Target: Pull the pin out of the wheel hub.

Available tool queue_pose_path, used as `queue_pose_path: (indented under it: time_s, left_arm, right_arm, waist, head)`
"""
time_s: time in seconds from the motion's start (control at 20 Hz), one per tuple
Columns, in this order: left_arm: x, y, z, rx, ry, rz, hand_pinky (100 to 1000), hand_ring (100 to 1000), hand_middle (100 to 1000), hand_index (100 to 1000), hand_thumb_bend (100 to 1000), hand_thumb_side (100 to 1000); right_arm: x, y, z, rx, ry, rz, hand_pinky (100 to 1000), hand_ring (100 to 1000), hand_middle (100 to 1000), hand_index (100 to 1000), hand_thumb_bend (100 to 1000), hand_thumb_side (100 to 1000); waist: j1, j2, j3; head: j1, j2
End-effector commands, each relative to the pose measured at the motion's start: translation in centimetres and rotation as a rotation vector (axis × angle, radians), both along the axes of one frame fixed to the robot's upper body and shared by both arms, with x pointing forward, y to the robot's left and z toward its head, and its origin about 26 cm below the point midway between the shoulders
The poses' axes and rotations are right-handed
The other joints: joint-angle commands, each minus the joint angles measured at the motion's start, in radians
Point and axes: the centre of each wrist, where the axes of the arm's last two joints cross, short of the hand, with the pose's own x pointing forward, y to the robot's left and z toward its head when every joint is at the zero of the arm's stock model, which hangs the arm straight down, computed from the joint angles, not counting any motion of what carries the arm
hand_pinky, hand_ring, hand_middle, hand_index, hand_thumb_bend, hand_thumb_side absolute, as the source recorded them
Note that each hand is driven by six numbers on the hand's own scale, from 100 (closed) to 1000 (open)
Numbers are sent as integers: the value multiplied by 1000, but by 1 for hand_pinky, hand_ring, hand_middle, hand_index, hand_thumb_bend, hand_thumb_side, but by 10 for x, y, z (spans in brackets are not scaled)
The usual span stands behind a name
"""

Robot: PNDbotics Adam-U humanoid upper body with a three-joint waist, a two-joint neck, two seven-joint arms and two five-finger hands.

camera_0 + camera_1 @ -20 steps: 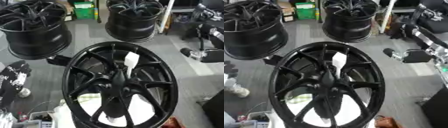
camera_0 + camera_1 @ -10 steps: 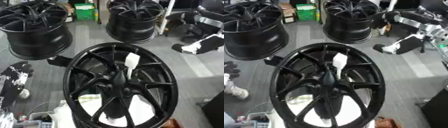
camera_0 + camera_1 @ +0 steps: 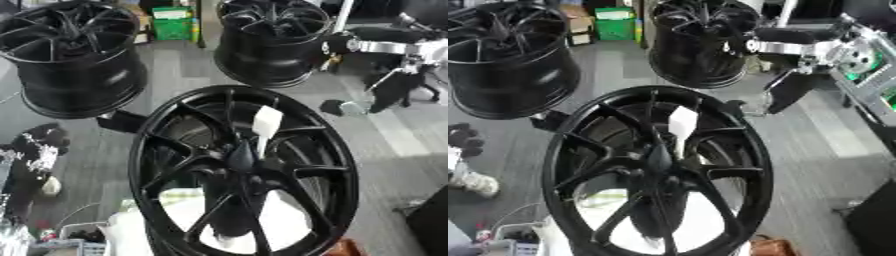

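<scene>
Where it stands in the wheel hub [image 3: 241, 165], the pin [image 3: 264, 126] shows a pale flat head on a thin stem: judged light, stiff, best pinched at the head. Right robot hand [image 3: 785, 90]: down-left of it, well apart, lies the pin; finger state cannot be told. Left robot hand: partly in view at the left edge.

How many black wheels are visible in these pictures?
3. The nearest wheel stands in the centre foreground with a white pin at its hub. One is far left, another far centre. More may lie outside the view.
</scene>
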Motion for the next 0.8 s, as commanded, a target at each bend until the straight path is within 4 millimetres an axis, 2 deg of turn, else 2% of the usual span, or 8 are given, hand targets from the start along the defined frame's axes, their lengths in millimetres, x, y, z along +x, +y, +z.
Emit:
queue_pose_path:
  time_s: [0.05,0.4,0.8]
  left_arm:
    - [1,2,7,26,-20,-11,742,698,675,781,270,581]
    - [0,1,6,25,-17,-16,740,695,671,780,265,583]
    - [0,-1,6,23,-15,-43,751,702,678,788,227,598]
  right_arm:
    - [4,6,9,-58,7,31,820,818,808,949,302,307]
    - [16,20,12,-144,63,81,820,818,813,948,293,317]
    - [26,34,2,-199,65,98,820,824,826,947,284,324]
  waist:
    - [2,-9,1]
    - [1,-9,3]
    - [0,-8,8]
  head:
    - [-2,5]
    - [-4,5]
    - [-6,5]
